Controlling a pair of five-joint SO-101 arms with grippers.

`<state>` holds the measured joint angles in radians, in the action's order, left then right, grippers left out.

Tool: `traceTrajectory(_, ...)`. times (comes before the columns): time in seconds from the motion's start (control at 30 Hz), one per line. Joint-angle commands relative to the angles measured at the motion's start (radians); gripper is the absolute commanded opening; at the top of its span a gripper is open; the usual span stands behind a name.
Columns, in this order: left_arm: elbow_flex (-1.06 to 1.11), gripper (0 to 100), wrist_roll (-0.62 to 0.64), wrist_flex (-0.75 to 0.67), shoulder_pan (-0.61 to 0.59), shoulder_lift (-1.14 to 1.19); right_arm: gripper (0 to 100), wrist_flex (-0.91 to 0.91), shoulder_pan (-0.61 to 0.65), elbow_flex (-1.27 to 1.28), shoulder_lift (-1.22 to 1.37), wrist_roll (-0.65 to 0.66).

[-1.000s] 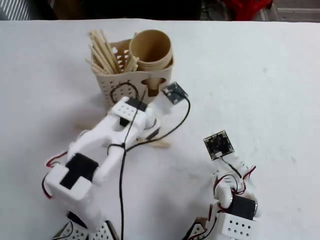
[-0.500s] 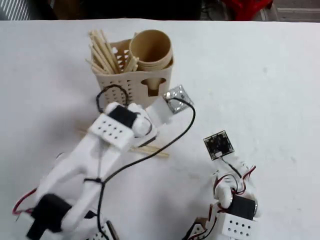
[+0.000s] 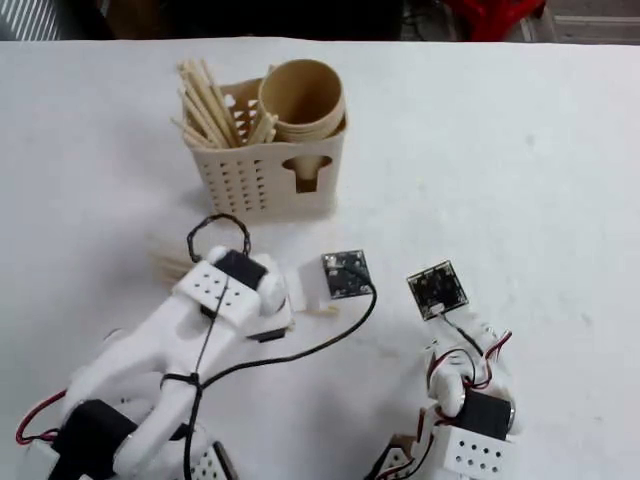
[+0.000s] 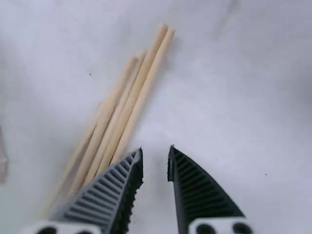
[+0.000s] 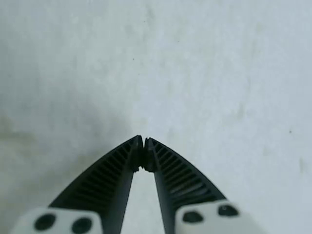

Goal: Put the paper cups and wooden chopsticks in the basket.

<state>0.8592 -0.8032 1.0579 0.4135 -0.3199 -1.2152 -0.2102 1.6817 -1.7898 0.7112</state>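
Although the paper cups [image 3: 303, 95] already sit nested in the right half of the basket [image 3: 262, 185], with a sheaf of standing chopsticks [image 3: 205, 100] fanned out in its left half, a small bundle of loose chopsticks [image 4: 131, 97] lies flat on the table [image 3: 520, 150] on the near side of the basket. The step in hand therefore looks like gathering that remaining bundle. The left gripper [image 4: 154, 163] hangs low over it, jaws parted only narrowly with nothing between them. The sticks lie just beside one of its dark ribbed fingers [image 4: 112, 195], not in the gap. The next move probably calls for a wider opening and a sideways shift so the jaws straddle the bundle across its length, then a firm close and a lift toward the basket. The sticks are pale bare wood, slim, straight and smooth, so they are likely to roll or splay under a loose pinch. The basket is cream plastic, its wall pierced with rows of small holes and one larger cut-out, and the cups are tan paper with rolled rims. At the near right, the right gripper [image 5: 143, 153] rests over the white matt table, jaws pressed together and empty.
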Motion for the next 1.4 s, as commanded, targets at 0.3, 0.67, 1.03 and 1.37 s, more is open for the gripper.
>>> traceTrajectory(0.3, -0.201, 11, -0.018, -0.066, 0.004, 0.302, 1.8, -0.004, -0.001, 0.009, -0.007, 0.003)
traceTrajectory(0.67, -0.304, 11, -0.018, -0.061, 0.002, 0.398, 1.8, -0.004, -0.001, 0.009, -0.007, 0.003)
traceTrajectory(1.03, -0.305, 11, -0.023, -0.066, -0.008, 0.409, 1.8, -0.004, -0.001, 0.009, -0.007, 0.003)
traceTrajectory(1.37, -0.442, 11, 0.021, -0.009, -0.045, 0.542, 1.8, -0.004, -0.001, 0.009, -0.007, 0.003)
